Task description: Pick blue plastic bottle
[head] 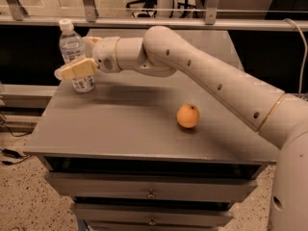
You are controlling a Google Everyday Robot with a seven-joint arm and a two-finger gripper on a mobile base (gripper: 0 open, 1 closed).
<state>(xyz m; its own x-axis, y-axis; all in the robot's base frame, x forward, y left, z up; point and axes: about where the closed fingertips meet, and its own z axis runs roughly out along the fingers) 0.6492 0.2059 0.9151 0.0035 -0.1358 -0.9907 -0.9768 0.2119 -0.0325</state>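
The blue plastic bottle (pixel 72 46) stands upright at the far left of the grey cabinet top (pixel 130 124); it is clear and ribbed, with a white cap and a pale label. My gripper (pixel 81 57) reaches in from the right and is open, with the bottle between its fingers. The near cream finger (pixel 74 70) crosses in front of the bottle's lower half, and the other shows behind it. I cannot tell whether the fingers touch the bottle.
An orange (pixel 187 116) lies right of centre on the cabinet top. A metal railing (pixel 202 23) runs behind the cabinet. Drawers (pixel 149 191) are below the front edge. My arm (pixel 216 81) spans the right side of the top.
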